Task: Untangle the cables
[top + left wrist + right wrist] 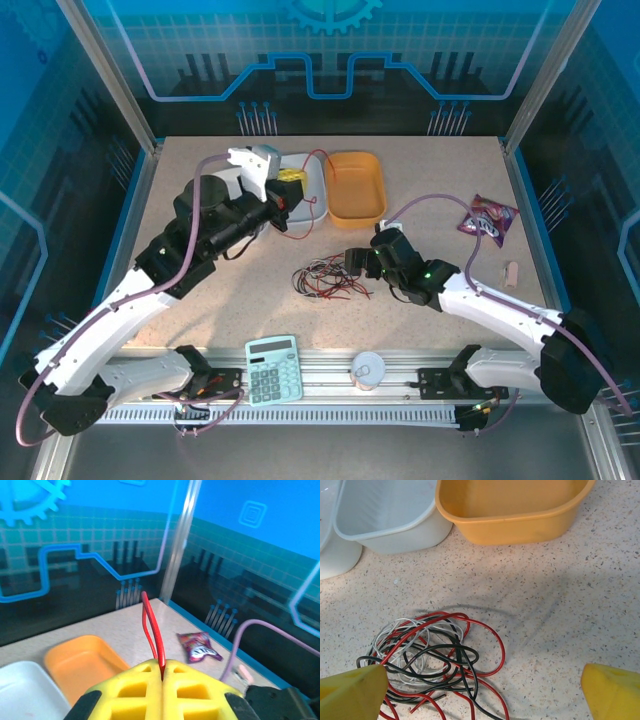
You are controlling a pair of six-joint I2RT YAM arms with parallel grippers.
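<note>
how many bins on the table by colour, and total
orange bin: 1
white bins: 2
total: 3

The cables lie heaped at the middle of the desk. Toward 12 o'clock two trays sit side by side, the left tray just beside the right tray. A packet lies at 2 o'clock and a calculator at 7 o'clock, on the near edge. The right gripper sits at the heap's 3 o'clock. The left gripper hangs over the left tray, jaws pinching a lone cable.
</note>
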